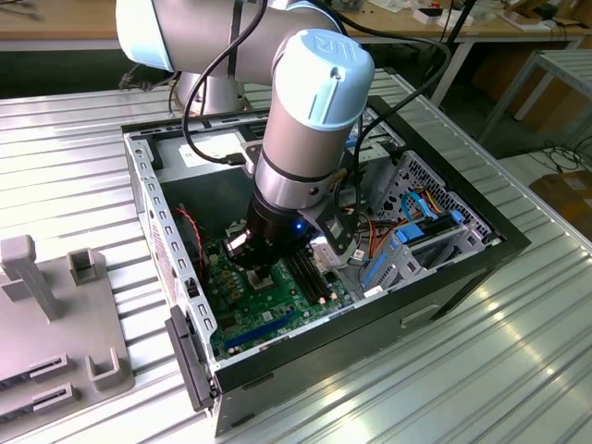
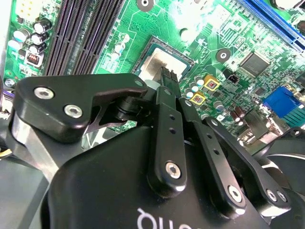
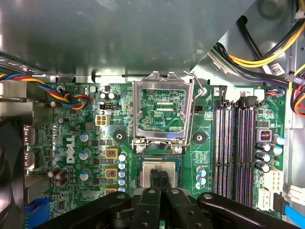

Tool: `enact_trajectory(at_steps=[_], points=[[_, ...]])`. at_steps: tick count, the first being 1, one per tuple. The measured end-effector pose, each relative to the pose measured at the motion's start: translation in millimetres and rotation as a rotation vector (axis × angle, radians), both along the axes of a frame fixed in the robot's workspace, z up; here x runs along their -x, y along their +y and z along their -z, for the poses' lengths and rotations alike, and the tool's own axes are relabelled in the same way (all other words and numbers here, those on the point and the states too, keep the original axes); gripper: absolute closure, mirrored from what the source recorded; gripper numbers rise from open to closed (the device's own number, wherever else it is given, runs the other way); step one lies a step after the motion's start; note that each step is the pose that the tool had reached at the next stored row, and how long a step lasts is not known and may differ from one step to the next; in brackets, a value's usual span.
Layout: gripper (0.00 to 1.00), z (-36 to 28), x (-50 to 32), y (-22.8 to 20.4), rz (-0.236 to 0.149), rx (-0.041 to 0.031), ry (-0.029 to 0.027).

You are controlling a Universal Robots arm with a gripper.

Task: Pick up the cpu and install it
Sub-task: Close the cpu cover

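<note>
Claw (image 3: 159, 171) stands low inside one open case (image 1: 435, 296), its two fingers (image 3: 154, 181) pressed together, tips right over the one cpu (image 3: 144, 174), which lies flat in its socket (image 2: 177, 50) beside one raised frame (image 3: 137, 109) and four memory slots (image 3: 234, 148).

Exterior view looks down into the computer case (image 1: 444, 277); both wrist views, close above, seemingly opposed, share the cpu (image 2: 159, 55) (image 3: 175, 171).
</note>
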State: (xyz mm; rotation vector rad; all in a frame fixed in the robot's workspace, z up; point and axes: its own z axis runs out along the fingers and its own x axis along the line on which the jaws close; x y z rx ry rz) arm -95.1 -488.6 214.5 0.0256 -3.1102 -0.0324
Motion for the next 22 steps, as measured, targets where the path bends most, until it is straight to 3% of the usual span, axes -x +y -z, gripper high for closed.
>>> enact_trajectory(at_steps=[10, 16, 18, 22], points=[[0.89, 0.0, -0.1, 0.0, 0.000, 0.0000, 0.0004], [0.89, -0.3, -2.3, 0.2, -0.060, -0.0001, 0.0005], [0.89, -3.0, -3.4, 2.1, -0.061, -0.0001, 0.0005], [0.89, -18.2, -4.0, 7.8, -0.061, 0.0006, -0.0005]])
